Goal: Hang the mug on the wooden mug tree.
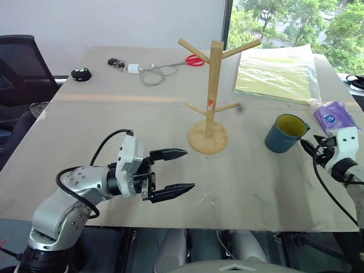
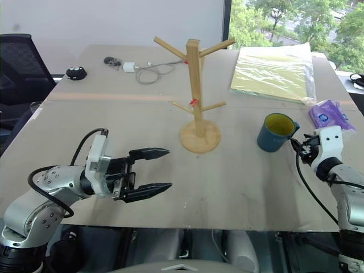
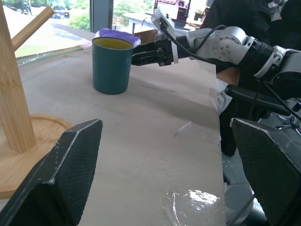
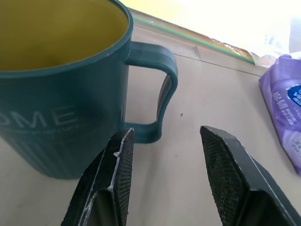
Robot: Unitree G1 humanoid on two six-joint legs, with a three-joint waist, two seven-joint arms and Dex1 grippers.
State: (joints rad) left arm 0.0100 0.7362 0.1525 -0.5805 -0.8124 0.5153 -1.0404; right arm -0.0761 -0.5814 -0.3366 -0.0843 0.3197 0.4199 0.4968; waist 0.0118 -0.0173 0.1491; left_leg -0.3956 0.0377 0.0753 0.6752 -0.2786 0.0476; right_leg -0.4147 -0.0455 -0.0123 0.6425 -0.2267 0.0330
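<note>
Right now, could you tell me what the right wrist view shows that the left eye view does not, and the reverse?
Right wrist view alone: raised lettering on the dark teal-blue mug with yellow inside, and its handle loop just beyond the right gripper, fingers apart, not yet closed on it.

Left eye view alone: the light wooden mug tree, red-handled scissors, the open left gripper.

Both: the mug, the purple tissue pack, the yellow-green plastic sheet, the tabletop.

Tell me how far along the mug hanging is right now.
Nothing is hung yet: the mug stands upright on the table, apart from the wooden mug tree, whose pegs are bare. In hand: the right gripper is at the mug's handle with its jaws apart, not gripping. The left gripper is open. Left: grasp, lift, hook onto a peg.
</note>
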